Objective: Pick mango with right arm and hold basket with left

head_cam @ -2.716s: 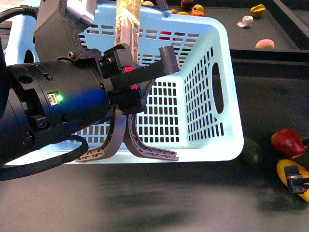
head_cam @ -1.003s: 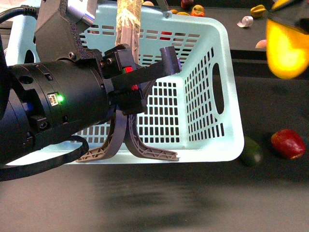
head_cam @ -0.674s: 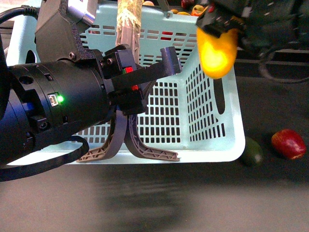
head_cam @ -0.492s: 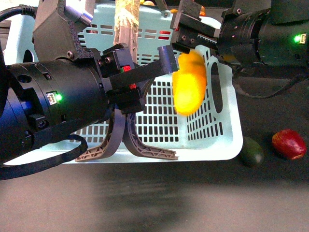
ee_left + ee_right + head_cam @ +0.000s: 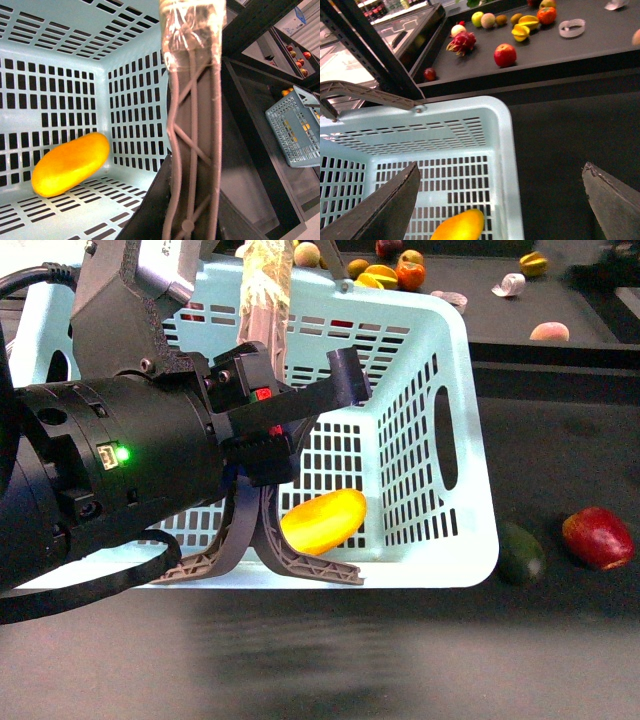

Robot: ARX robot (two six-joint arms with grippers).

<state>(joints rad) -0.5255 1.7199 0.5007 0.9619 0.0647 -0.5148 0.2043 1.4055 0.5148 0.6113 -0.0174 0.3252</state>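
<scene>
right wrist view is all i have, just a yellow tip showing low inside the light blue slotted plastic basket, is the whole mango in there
Observer: Yes. The left wrist view shows the whole smooth yellow-orange mango lying on the floor of the light blue slotted plastic basket, by a slotted wall.
Operator: what's the left arm doing
Observer: In the front view the bulky black left gripper holds a taped brown swing handle upright between its jaws.
Operator: anything loose outside the basket
Observer: A dark green oval fruit and a red rounded fruit lie on the dark surface beside the basket, on the robot's right.
</scene>
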